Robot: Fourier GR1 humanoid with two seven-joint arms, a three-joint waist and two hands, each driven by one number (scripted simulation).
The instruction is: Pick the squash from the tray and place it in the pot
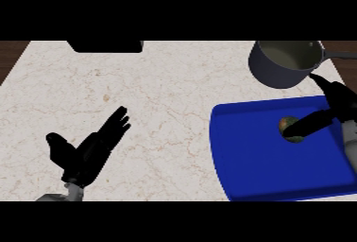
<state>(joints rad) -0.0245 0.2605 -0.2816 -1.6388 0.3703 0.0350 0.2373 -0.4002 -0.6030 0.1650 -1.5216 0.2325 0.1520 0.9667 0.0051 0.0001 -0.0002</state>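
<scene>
One right hand (333, 111) curls over squash (289, 128) on tray (258, 156).

Just beyond the matt black right hand (339, 101) stands a dull grey metal pot (279, 71), under it a smooth blue plastic-looking tray (251, 156), all on a pale veined marble-like counter (140, 85).

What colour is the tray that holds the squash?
Bright blue. The tray shows best in the head view, its only view.
</scene>
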